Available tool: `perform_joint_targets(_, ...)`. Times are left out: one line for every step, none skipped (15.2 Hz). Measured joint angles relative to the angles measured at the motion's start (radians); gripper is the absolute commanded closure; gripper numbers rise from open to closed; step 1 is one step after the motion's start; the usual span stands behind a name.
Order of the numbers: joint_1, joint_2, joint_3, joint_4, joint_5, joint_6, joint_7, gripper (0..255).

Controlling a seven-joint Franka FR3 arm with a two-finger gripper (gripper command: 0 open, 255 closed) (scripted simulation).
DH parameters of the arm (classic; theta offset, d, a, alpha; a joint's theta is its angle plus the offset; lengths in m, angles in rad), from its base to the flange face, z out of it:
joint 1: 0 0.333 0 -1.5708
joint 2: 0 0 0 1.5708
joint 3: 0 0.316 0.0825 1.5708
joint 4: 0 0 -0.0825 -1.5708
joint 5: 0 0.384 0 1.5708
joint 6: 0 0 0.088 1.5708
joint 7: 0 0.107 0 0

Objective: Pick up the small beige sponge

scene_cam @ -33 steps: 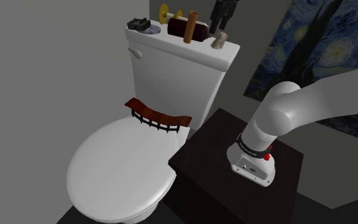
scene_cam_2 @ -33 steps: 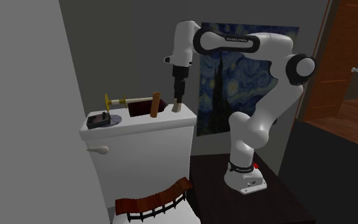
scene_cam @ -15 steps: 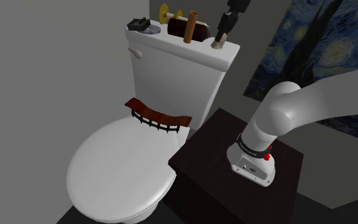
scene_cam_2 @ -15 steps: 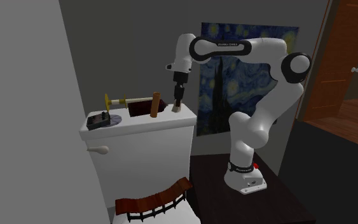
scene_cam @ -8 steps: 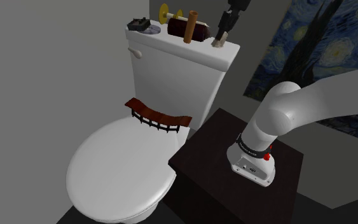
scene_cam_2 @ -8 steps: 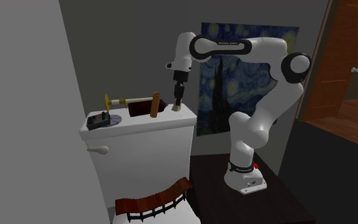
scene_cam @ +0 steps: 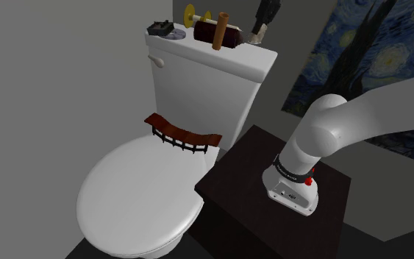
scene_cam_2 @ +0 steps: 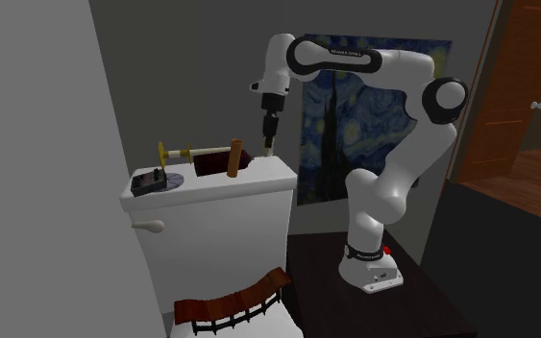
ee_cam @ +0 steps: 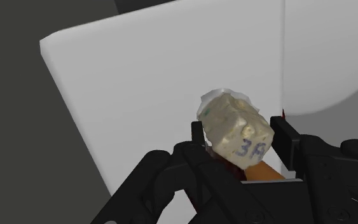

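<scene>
Wrist view: sponge (ee_cam: 234,127) in end effector (ee_cam: 241,136)

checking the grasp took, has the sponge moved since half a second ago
Yes. The sponge, clasped by the gripper, has risen: in the second exterior view it now hangs just above the toilet tank lid it rested on earlier.

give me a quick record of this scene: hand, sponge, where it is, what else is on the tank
hand: shut on the sponge
sponge: pale beige block, clasped in the hand
location: just above the toilet tank lid, at its end toward the shoulder view's right
also on lid: upright brown cylinder; dark gadget
task stage: grasped, looks lifted clear of the lid
</scene>
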State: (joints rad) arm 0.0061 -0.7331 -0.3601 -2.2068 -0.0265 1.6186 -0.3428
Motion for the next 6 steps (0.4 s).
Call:
perform_joint_targets(0.0,-0.001,0.001,0.009,0.0,-0.01,0.001,255)
perform_joint_targets(0.002,0.006,0.001,0.029,0.002,-0.023,0.002,255)
perform_joint_targets(0.003,0.008,0.003,0.045,0.004,-0.036,0.003,255)
perform_joint_targets(0.005,0.015,0.003,0.062,0.006,-0.047,0.004,255)
perform_joint_targets(0.008,0.022,0.004,0.08,0.008,-0.058,0.005,255)
perform_joint_targets(0.009,0.025,0.004,0.089,0.009,-0.064,0.006,255)
